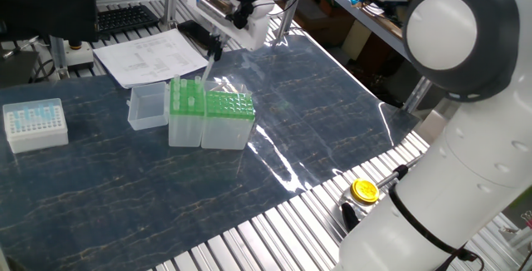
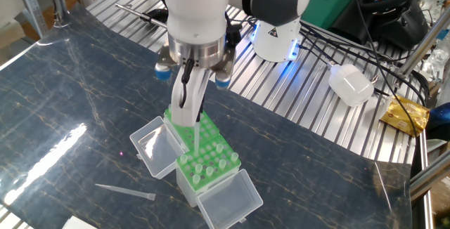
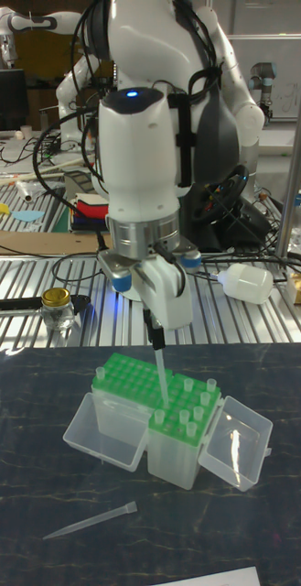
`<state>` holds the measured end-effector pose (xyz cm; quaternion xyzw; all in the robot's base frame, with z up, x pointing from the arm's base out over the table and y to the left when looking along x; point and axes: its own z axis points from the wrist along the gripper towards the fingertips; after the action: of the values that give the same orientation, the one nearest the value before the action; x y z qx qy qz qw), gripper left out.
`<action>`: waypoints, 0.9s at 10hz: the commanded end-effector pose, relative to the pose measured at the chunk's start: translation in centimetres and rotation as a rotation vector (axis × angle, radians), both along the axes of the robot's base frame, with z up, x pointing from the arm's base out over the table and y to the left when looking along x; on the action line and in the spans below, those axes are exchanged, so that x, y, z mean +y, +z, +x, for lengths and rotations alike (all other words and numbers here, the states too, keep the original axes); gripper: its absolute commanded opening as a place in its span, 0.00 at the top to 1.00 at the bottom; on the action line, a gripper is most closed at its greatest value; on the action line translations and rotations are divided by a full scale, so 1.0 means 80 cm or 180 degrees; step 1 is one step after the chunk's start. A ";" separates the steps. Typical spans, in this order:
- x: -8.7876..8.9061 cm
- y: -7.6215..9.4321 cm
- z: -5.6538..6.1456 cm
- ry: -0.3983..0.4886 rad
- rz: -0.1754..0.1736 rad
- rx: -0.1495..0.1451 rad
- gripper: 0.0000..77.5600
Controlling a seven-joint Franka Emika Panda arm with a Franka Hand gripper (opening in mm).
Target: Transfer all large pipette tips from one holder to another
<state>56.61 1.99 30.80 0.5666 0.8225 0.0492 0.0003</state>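
Holding pipette tip (image 3: 159,378) clamped in gripper (image 3: 155,342) above narrower rack (image 3: 182,414); keep vertical, centre over free hole, lower slowly.

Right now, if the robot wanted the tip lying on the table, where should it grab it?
Probably from straight above, near the wide end of the loose tip. It lies flat on the table, apart from the boxes, and tapers to a thin point, so the thick end gives the fingers more to pinch.
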 end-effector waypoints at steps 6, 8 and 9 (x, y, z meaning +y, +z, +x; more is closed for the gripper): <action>0.017 -0.027 0.011 -0.0158 -0.0014 0.0002 0.99; 0.017 -0.029 0.009 -0.0156 -0.0013 0.0006 0.99; 0.017 -0.030 0.009 -0.0160 -0.0014 0.0006 0.99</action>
<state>57.25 3.36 28.27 0.5870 0.8083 0.0458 0.0008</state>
